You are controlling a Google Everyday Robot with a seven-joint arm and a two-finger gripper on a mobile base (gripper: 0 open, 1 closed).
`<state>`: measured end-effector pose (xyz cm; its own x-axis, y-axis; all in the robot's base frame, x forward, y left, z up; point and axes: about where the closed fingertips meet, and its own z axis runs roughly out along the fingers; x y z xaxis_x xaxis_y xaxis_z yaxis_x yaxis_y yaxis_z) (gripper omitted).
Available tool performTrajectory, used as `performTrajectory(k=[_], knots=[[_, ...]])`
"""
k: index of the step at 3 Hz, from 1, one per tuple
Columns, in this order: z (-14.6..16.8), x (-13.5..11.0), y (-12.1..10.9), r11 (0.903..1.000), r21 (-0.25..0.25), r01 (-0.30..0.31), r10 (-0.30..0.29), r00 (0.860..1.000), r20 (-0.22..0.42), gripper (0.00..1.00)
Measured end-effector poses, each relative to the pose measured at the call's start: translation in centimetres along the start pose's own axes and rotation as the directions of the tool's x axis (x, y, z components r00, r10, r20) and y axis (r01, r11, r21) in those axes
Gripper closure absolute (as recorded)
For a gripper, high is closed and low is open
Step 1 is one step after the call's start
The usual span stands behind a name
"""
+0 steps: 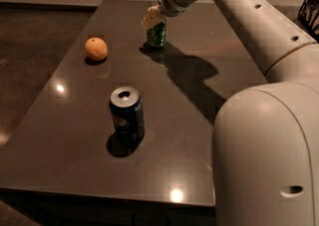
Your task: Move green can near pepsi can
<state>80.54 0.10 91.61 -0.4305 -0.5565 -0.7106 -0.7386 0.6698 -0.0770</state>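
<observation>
Clearly this is the grasping step: the gripper [152,20] sits right on top of the green can [157,35] at the far end of the table [70,140], though I cannot tell whether it has closed on it. The pepsi can [127,115] stands toward the near edge, the 2 cans well apart, with an orange [96,49] off to one side. Next, I'd judge, it needs a firm hold, then a carry to the near edge. The arm stretches long across the table, wrist tipped down.

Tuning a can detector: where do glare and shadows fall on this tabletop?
Camera view: small bright glints on the dark table near its left and front edges; the arm casts a broad shadow right of the green can, gripper at the can's top; pepsi can and orange cast short shadows.
</observation>
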Motion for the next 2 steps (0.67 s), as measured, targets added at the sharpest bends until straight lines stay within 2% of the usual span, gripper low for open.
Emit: performTrajectory(k=[1, 2], knots=[[-2.5, -0.1, 2.0, 0.9952, -0.070, 0.068, -0.065, 0.997, 0.048, 0.87], [-7.0, 1.1, 5.8, 0.9617, -0.169, 0.216, -0.198, 0.973, 0.116, 1.00]])
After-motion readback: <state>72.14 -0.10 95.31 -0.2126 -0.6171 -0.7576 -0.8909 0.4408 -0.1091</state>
